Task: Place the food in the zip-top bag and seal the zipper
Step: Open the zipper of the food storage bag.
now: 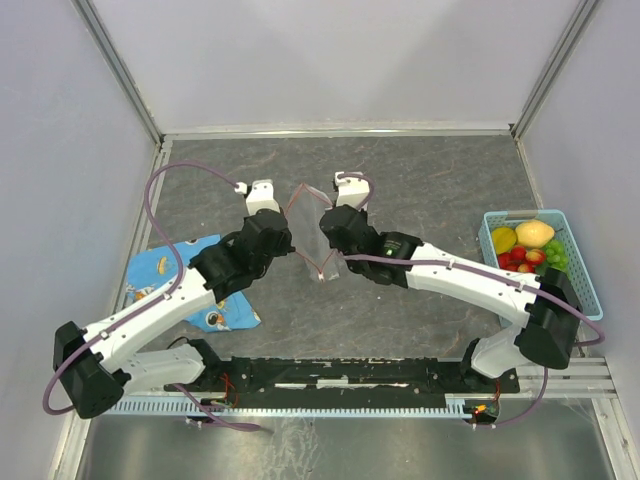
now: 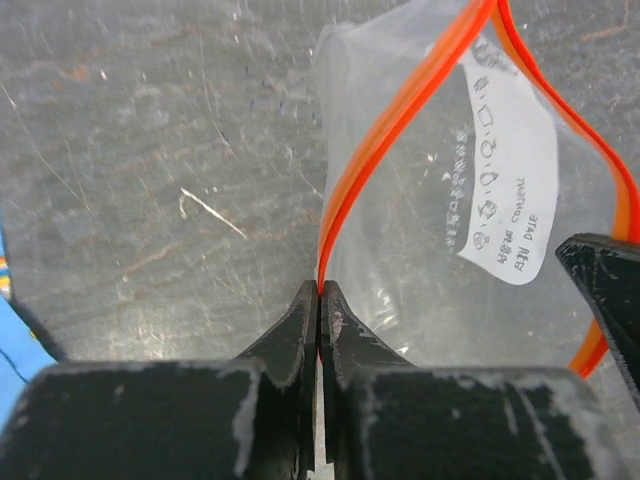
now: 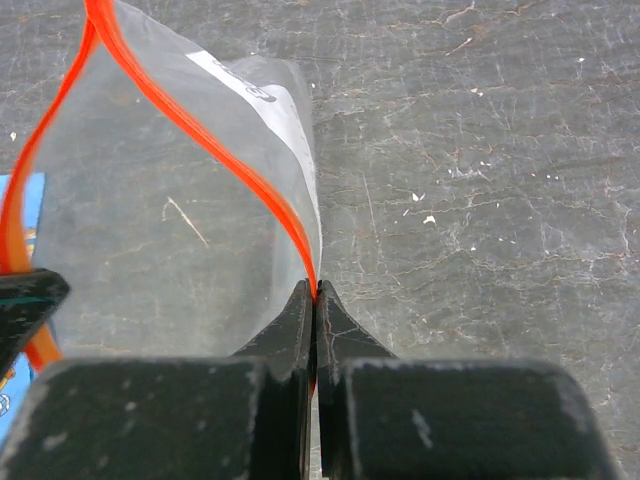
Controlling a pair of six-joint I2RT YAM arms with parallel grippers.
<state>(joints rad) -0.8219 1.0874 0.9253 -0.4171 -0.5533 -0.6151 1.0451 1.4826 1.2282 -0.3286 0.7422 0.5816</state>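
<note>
- Zip-top bag (image 1: 316, 240) is held mid-table between both arms, mouth spread open (the food (image 1: 530, 245) sits well apart in a basket (image 1: 515, 213)).
- Left gripper (image 2: 320, 292) is clenched on one side of the orange zipper (image 2: 400, 110); right gripper (image 3: 315, 292) is clenched on the opposite side.
- Best handling: firm pinches, mouth wide.

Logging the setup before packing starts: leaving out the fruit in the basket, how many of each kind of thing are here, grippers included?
Bag: 1
Basket: 1
Cloth: 1
Grippers: 2, left gripper and right gripper
Total: 5
</note>
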